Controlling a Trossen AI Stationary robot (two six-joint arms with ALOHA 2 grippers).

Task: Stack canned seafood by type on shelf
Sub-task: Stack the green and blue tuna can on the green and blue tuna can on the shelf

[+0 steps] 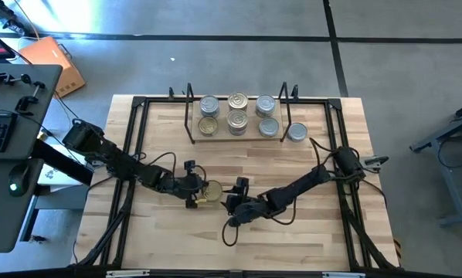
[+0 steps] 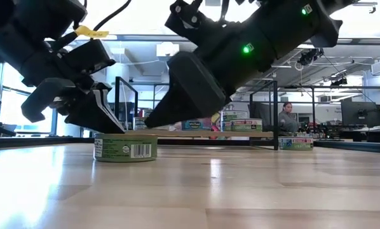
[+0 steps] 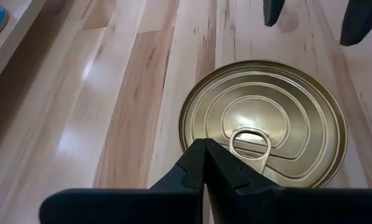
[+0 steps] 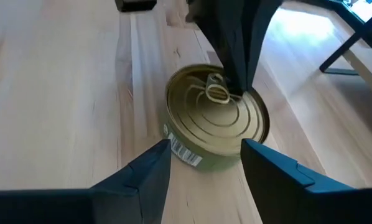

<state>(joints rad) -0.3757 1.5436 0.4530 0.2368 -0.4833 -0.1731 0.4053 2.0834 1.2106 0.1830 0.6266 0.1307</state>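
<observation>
A gold-topped tin point(image 1: 212, 190) stood on the table point(image 1: 169, 232) near its middle, well clear of every edge, with bare wood all around it. The left gripper point(image 1: 192, 193) reached over it, its fingers point(image 3: 201, 168) pressed shut with their tips over the tin's rim by the ring pull point(image 3: 251, 142). The right gripper point(image 1: 236, 194) faced the tin from the other side, fingers point(image 4: 150, 171) spread apart and not touching it. Six tins sat on the shelf point(image 1: 196, 137) at the far edge; a seventh tin point(image 1: 297, 133) stood just beside it.
</observation>
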